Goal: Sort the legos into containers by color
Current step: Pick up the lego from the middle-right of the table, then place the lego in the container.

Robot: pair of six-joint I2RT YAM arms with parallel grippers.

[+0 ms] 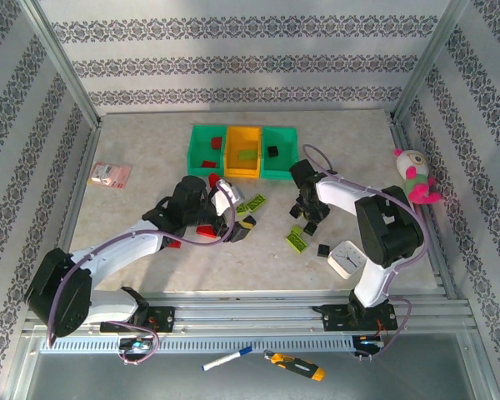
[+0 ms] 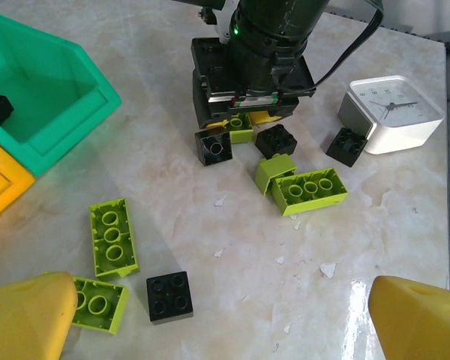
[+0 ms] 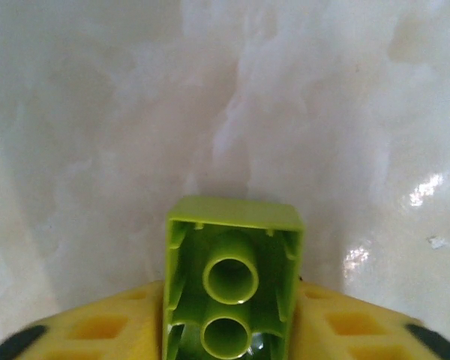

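R gripper (image 3: 232,334) clamped on lime green plastic studded brick (image 3: 232,255), hollow side to cam, just left of white square timer (image 1: 347,258). L gripper (image 2: 225,322) wide open, empty, above loose lime/black bricks (image 2: 112,236) further left of timer.

Bare table (image 1: 150,146) left of the bins (image 1: 202,133) is open. The centre is crowded with loose bricks (image 2: 309,190), the timer (image 1: 347,257) and the right gripper (image 2: 241,121) clamping a lime brick (image 3: 231,277).
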